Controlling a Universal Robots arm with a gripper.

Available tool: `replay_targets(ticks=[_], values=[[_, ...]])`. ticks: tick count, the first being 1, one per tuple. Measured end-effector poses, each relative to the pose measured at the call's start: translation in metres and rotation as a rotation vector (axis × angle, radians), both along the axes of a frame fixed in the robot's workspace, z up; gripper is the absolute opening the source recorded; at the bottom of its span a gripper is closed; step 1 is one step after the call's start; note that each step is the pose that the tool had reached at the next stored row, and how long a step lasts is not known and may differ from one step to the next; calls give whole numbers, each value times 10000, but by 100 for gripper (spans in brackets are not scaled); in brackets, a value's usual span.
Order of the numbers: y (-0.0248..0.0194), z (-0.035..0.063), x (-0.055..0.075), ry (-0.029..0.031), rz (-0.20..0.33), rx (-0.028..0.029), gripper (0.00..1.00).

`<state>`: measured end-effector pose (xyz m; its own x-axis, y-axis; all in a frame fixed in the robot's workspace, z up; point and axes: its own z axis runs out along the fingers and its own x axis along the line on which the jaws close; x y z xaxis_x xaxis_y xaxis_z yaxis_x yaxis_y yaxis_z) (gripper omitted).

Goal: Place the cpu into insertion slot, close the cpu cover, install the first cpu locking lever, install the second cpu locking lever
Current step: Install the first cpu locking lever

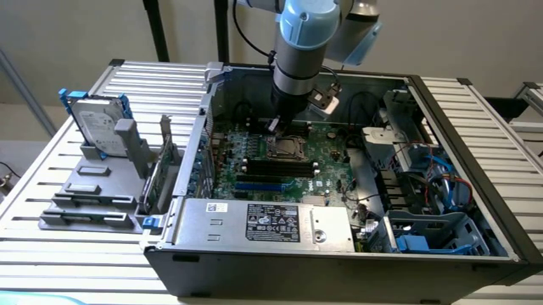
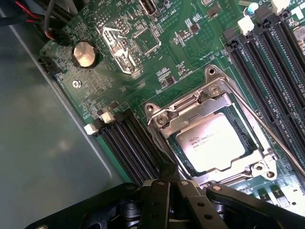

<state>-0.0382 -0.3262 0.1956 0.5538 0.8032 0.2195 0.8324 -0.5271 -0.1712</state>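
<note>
Exterior view: the gripper (image 1: 276,124), its fingers pressed together, hangs low over the motherboard (image 1: 332,173), with the cpu (image 1: 285,150) at its 6 o'clock. Wrist view: the silvery square cpu sits in the insertion slot (image 2: 240,125), framed by the closed cpu cover (image 2: 190,110), just beyond the fingertips (image 2: 159,190).

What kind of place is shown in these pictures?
Probably a robotics lab or test bench for computer assembly: an opened desktop case lies on a slatted metal table, a robot arm reaches into it, and a hard drive stands in a grey fixture beside it.
</note>
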Motion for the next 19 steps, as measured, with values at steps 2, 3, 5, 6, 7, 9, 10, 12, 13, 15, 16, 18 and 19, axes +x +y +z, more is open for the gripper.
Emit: replay_targets(ticks=[2,3,5,6,7,9,10,12,13,15,16,18,19], values=[[-1,-3,2,-15,25,-8,11],[-1,-4,5,-20,39,-11,11],[-1,-5,10,-29,60,-18,11],[0,-6,11,-32,67,-20,11],[0,-6,11,-32,72,-22,11],[0,1,12,-34,78,-24,11],[1,10,13,-40,78,-21,11],[1,38,10,-35,81,-23,11],[0,51,5,-33,80,-25,11],[0,59,-13,-33,80,-24,11],[0,59,-26,-34,80,-23,11],[0,61,-60,-32,79,-26,11],[0,61,-75,-31,79,-26,11]])
